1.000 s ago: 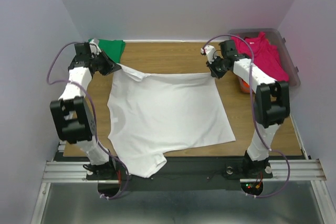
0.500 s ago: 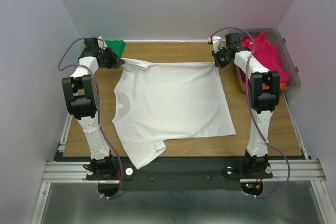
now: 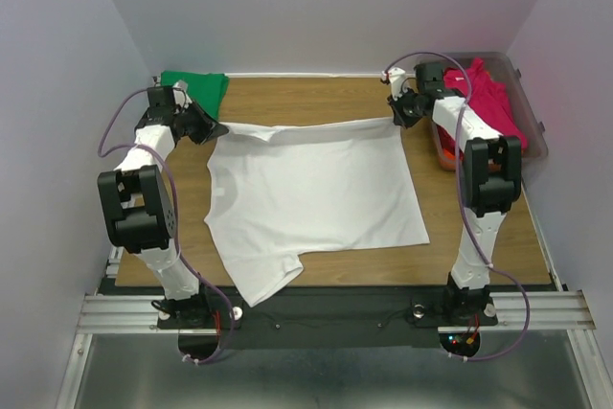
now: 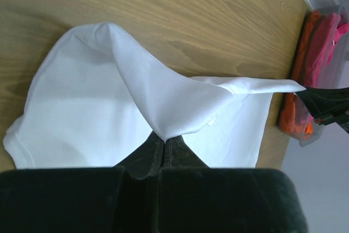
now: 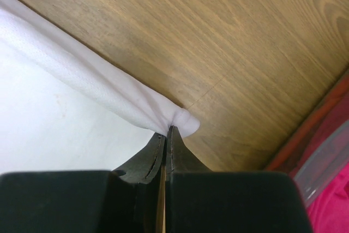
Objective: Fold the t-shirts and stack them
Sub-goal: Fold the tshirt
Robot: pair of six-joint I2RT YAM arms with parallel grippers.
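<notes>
- The white t-shirt (image 3: 311, 198) lies spread over the middle of the desk (image 3: 316, 93). One sleeve droops over the near edge on the left.
- The left tool (image 4: 163, 140) is clenched on a far-left corner of that shirt. The wrist view shows the cloth pinched between its closed fingers and rising into a peak.
- The right tool (image 5: 166, 132) is clenched on the far-right corner, with a rolled edge of white cloth caught at its tips just above the wood.
- Between the two tools the shirt's far edge runs in a nearly straight, lifted line; the rest of the cloth rests flat.
- The green t-shirt (image 3: 201, 86) sits at the far-left corner of the desk, behind the left arm. Whether it is folded I cannot tell.
- The magenta-pink t-shirt (image 3: 484, 93) is heaped in the clear plastic tub (image 3: 530, 117) at the far right, and the orange t-shirt (image 4: 297, 102) shows beneath it in the same tub.
- Judgement: the task looks early. No finished fold shows on the white shirt, and no stack is visible anywhere.
- What seems left: fold the white shirt, starting with the held far edge, then take the pink and orange shirts from the tub, fold them, and pile all four together.
</notes>
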